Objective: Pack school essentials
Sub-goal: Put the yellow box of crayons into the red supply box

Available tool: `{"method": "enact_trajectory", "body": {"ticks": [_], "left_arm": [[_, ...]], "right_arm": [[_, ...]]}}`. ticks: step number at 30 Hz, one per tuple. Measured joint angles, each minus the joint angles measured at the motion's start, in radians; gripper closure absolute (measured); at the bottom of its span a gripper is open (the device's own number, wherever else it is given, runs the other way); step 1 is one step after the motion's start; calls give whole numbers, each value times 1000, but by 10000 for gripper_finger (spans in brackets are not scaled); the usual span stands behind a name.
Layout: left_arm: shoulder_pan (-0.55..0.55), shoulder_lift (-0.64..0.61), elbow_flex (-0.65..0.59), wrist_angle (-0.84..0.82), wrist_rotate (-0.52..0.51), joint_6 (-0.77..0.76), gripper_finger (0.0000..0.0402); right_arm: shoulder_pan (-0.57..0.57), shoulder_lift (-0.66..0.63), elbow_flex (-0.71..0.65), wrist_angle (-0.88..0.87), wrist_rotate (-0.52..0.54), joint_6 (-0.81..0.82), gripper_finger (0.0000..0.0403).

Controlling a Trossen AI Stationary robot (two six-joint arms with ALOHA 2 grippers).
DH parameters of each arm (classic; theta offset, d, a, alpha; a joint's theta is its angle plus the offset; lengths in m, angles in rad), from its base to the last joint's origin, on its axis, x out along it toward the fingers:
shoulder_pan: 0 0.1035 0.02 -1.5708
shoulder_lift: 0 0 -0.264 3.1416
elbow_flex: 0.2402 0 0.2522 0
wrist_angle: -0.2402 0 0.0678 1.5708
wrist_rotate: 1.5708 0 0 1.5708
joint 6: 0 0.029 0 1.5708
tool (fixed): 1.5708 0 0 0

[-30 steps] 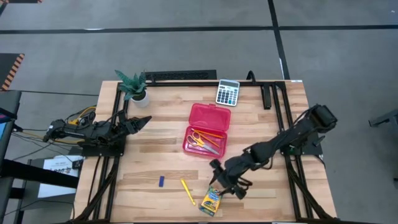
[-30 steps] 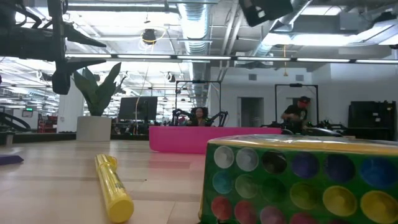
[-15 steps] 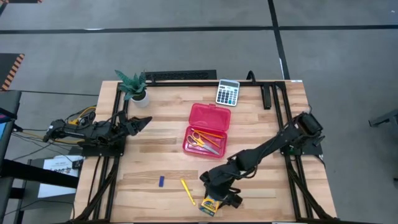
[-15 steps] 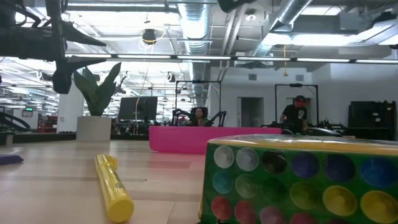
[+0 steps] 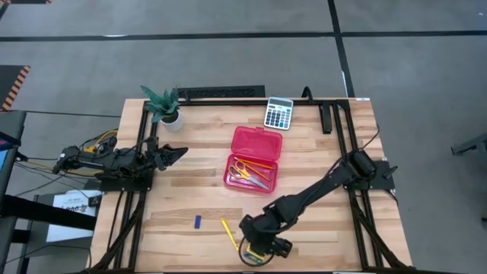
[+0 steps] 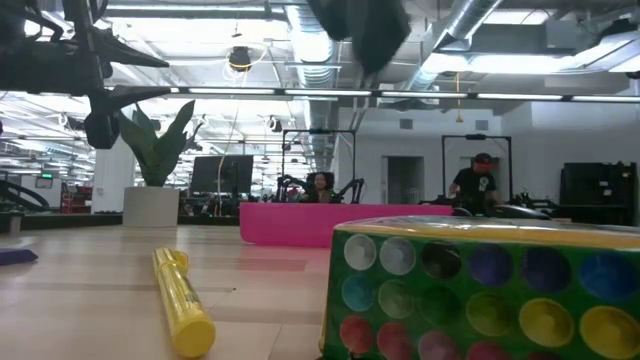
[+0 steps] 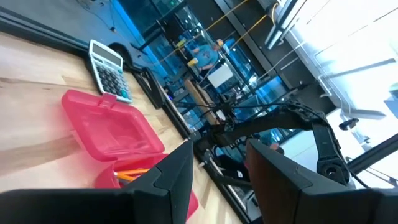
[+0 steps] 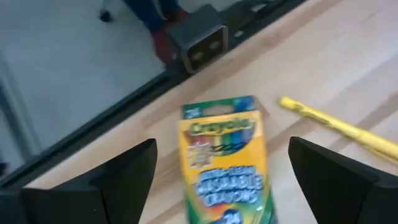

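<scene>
The green-yellow crayon box [image 8: 227, 162] lies flat near the table's near edge and shows large in the low view [image 6: 480, 290]. My right gripper [image 8: 227, 186] hovers over it, open, with a finger on each side and not touching; in the high view the gripper [image 5: 260, 247] hides most of the box. A yellow stick [image 5: 229, 234] and a tiny blue piece [image 5: 197, 221] lie on the wood to the left. The scissors [image 5: 243, 170] and orange pencils [image 5: 261, 164] lie in the open red case [image 5: 255, 158]. My left gripper [image 5: 176, 152] waits open at the table's left.
A grey calculator [image 5: 278, 113] sits by the far edge and a small potted plant [image 5: 163, 106] stands at the far left corner. The table's near edge runs close behind the crayon box. Bare wood lies between the red case and the near-edge things. People show in the room beyond.
My right arm has swung toward the table's near edge and to the left, bringing its gripper from beside the crayon box to right above it. The box, the yellow stick and the blue piece have stayed where they were.
</scene>
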Motion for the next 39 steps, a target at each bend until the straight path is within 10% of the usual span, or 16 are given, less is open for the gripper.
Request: {"method": "enact_trajectory", "body": {"ticks": [39], "left_arm": [[0, 0, 0, 0, -19, 32, 164]], "right_arm": [[16, 67, -121, 33, 147, 13, 32]]}}
